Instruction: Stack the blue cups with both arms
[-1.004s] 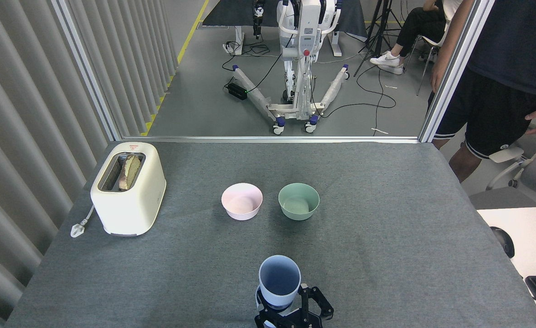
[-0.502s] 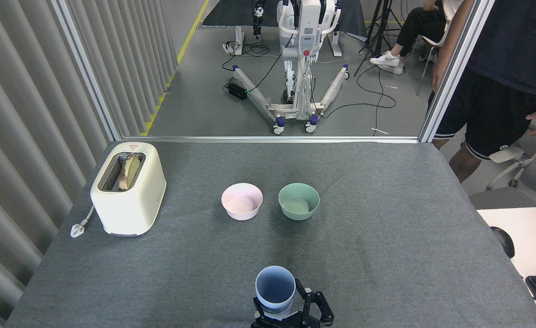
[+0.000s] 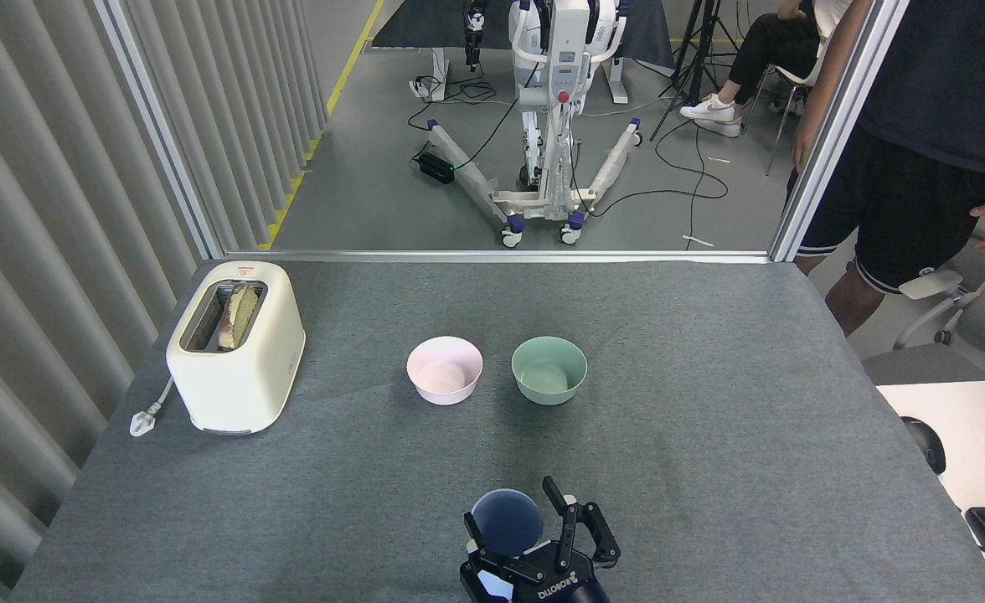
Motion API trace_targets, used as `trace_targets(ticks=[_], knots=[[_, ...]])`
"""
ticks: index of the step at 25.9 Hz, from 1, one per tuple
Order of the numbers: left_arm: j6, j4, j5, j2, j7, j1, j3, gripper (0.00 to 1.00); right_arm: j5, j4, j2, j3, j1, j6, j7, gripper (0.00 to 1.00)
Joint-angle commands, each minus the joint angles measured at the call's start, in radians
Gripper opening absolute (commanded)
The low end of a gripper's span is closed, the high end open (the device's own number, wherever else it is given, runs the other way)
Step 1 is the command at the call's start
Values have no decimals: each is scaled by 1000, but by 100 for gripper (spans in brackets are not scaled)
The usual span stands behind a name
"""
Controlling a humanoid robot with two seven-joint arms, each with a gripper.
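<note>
I'm looking down at the grey table (image 3: 710,352) and one end effector (image 3: 516,526) is showing at the bottom edge, near the middle, black with white lettering on its body. Which arm it belongs to I cannot tell from here, as it is coming in at the very bottom centre. Its jointed fingers (image 3: 580,526) are standing spread apart; one thin finger is lying at the left side of a blue cup (image 3: 506,521), the others are sitting just to the right of the rim. The blue cup is standing upright, mouth up, between those fingers at the near edge of the table, its inside looking dark. Whether the fingers are actually pressing on the cup wall, I cannot tell. I'm seeing only that one cup.

Farther back, mid-table, a pink bowl (image 3: 445,370) and a mint-green bowl (image 3: 549,369) are sitting side by side, near each other but apart. At far left a cream toaster (image 3: 236,346) is holding a slice of toast (image 3: 237,316) in its slot, its plug (image 3: 142,420) lying on the table beside it. A person (image 3: 920,142) is standing beyond the table's right corner.
</note>
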Motion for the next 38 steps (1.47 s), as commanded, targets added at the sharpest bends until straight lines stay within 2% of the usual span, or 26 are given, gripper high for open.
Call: trace_targets(ticks=[1,4,6,10,12,14,18,25,38], knots=[[1,0,0,0,0,0,0,100,-1,-41,-3,-19,0,10,-2,100],[1,0,0,0,0,0,2,100,-6,-40,3,-110,4,10,-3,100],[1,2,2,-1,0,-1,2,100,-33,-23,-3,-167,7,10,-3,100],[1,2,5,-1,0,-3,2,100,-199,23,-40,-329,55,-22,-13,100],[1,0,5,-1,0,-5,2,100,-228,44,-97,-371,78,-50,-60,100],[1,0,5,-1,0,-8,2,100,-231,78,-124,-386,110,-55,-145,100],[1,-2,5,-6,-2,-12,2,100,-228,133,-129,-403,187,-56,-283,100],[1,-3,3,-3,0,-12,2,100,-222,161,-118,-400,253,-56,-352,100],[1,-5,3,-3,0,-14,2,100,-228,159,-115,-398,253,-56,-346,100]])
